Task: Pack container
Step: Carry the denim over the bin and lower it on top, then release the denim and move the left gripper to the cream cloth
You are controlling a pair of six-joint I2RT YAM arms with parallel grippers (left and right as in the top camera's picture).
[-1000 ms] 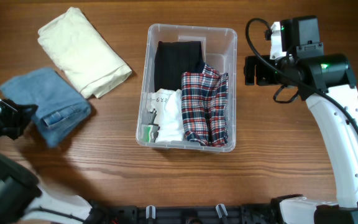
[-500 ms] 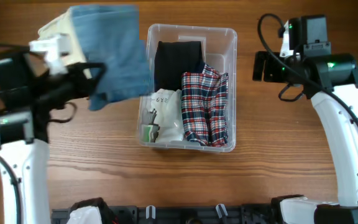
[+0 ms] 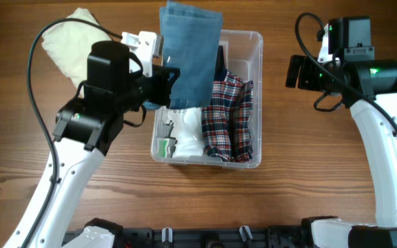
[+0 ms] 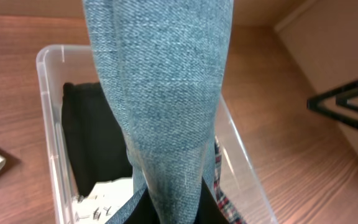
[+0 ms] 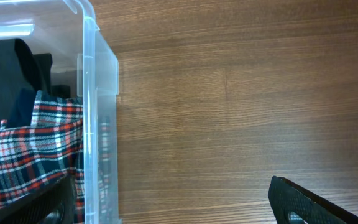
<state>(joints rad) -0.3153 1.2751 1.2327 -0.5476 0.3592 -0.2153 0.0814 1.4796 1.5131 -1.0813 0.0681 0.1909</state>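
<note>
At the centre of the counter (image 3: 309, 186), the container (image 3: 257, 43) stood with a black garment (image 4: 92, 137), a white garment (image 3: 186, 131) and a plaid garment (image 3: 229, 117) inside it. The left tool (image 3: 171, 79) was clamped on a folded denim garment (image 3: 190, 52), which was held above the container's far left part. The right tool (image 5: 166, 208) was spread wide, gripped nothing, and stood off just beyond the container's right wall.

Judgement: the step in hand was placing the denim. To do it well, the fold should be lowered onto the black garment, kept inside the rim, and let go only once its weight rests on the contents. Otherwise the free end may drape over the far wall.

Not verifiable: in the overhead view the denim covered most of the black garment and part of the far rim, so the room beneath it could not be confirmed. The left wrist view cut off the fingers at its lower edge, so depth of grip could not be judged. A cream cloth (image 3: 67, 41) on the counter was partly hidden behind the left arm.
</note>
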